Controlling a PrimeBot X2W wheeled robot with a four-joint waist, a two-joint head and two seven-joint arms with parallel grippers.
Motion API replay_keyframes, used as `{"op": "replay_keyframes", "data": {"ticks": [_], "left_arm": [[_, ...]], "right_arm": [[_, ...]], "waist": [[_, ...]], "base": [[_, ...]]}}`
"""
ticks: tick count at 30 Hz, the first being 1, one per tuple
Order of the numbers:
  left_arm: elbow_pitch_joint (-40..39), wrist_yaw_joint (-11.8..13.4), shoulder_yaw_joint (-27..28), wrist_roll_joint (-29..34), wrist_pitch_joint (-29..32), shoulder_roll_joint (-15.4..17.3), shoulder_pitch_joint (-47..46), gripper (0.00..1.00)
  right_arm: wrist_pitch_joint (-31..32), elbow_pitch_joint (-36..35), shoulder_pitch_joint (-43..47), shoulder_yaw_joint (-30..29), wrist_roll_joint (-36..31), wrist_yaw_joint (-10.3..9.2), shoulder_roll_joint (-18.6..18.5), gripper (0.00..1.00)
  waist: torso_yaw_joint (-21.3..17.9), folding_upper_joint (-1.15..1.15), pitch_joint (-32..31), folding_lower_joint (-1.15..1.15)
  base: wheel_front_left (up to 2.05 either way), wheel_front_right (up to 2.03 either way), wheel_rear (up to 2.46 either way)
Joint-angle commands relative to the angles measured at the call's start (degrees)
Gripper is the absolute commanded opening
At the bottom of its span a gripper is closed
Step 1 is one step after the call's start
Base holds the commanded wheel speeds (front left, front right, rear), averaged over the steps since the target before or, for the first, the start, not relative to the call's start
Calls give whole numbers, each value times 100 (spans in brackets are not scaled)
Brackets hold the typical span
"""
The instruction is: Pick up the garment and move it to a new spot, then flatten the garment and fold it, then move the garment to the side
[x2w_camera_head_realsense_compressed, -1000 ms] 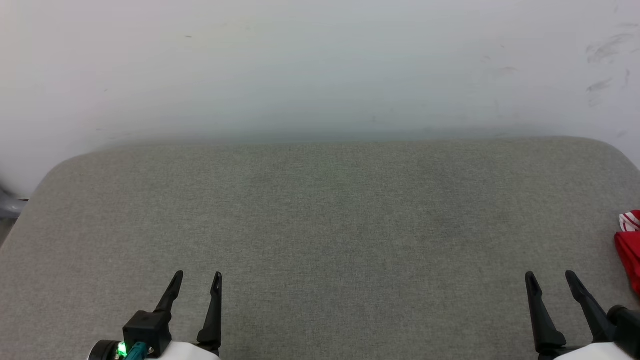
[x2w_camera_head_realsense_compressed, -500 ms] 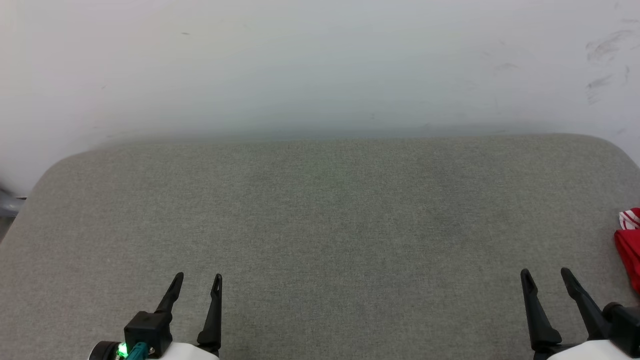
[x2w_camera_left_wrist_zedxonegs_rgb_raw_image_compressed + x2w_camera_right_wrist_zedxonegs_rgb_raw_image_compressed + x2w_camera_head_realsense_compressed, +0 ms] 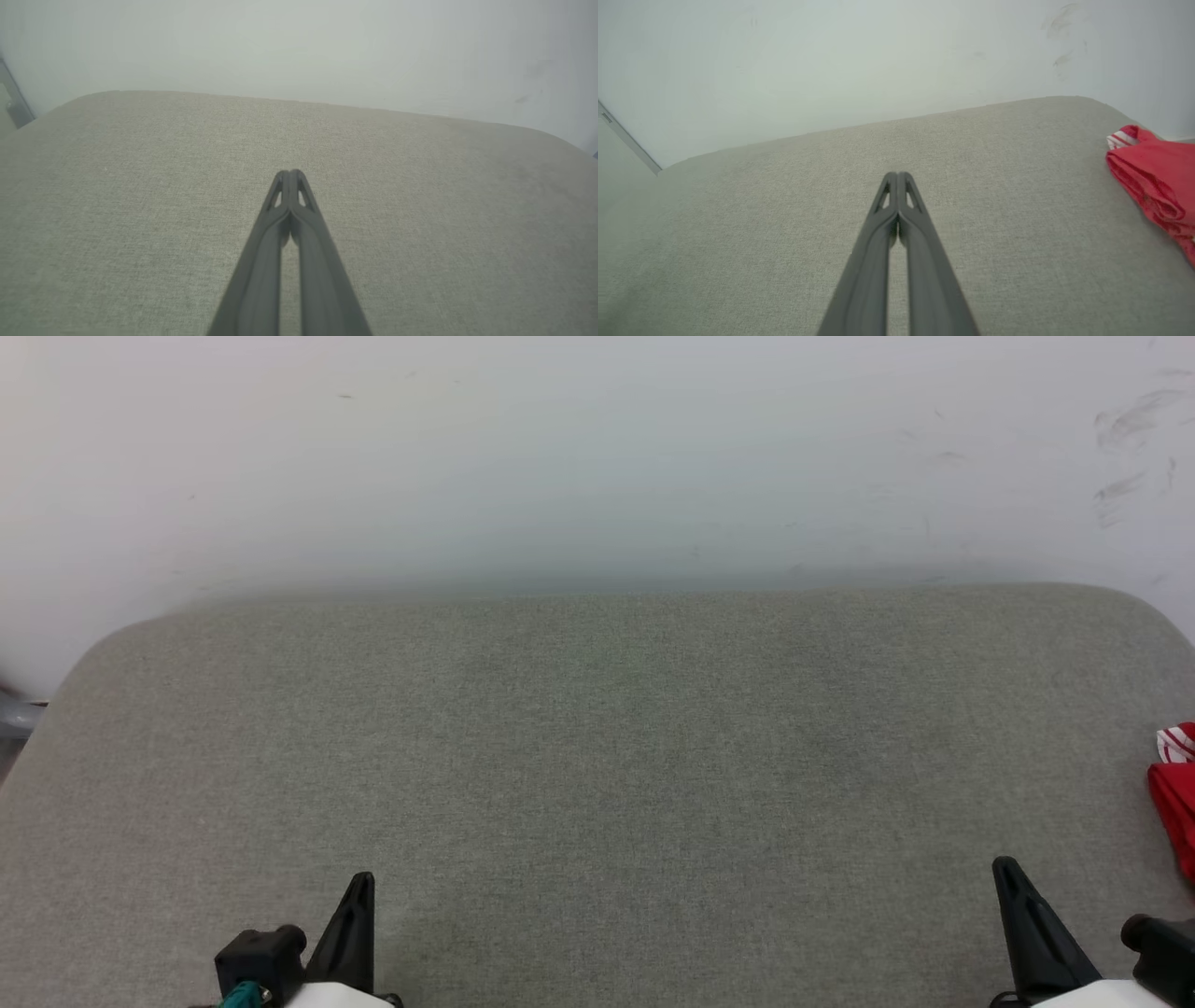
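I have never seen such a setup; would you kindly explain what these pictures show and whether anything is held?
This is a wheeled robot with two arms, each ending in a two-fingered claw. One picture comes from a camera on its head, looking down at a grey cloth-covered surface against a pale wall. The left claw sits at the lower left and the right claw at the lower right. The other two come from a camera on each wrist, looking along that claw. Both claws are shut and hold nothing. A bunched red shirt with white striped trim lies at the surface's right edge, apart from both claws.
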Motion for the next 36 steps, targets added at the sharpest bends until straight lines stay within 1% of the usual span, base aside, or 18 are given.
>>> {"op": "replay_keyframes", "data": {"ticks": [1, 16, 36], "left_arm": [[-75, -29, 75, -243, 52, 6, -164, 0], [-55, -171, 324, -1720, 425, -122, -326, 0], [-3, -323, 612, -3325, 856, -261, -527, 0]], "right_arm": [[-2, -24, -160, -2, 269, 0, -16, 0], [48, 428, -524, 19, 1825, -1, -55, 0], [115, 903, -899, 26, 3498, -1, -74, 0]], "waist": [[1, 0, 4, 0], [12, 0, 43, 0], [26, 0, 94, 0]], "base": [[0, 0, 0], [0, 0, 0], [0, 0, 0]]}}
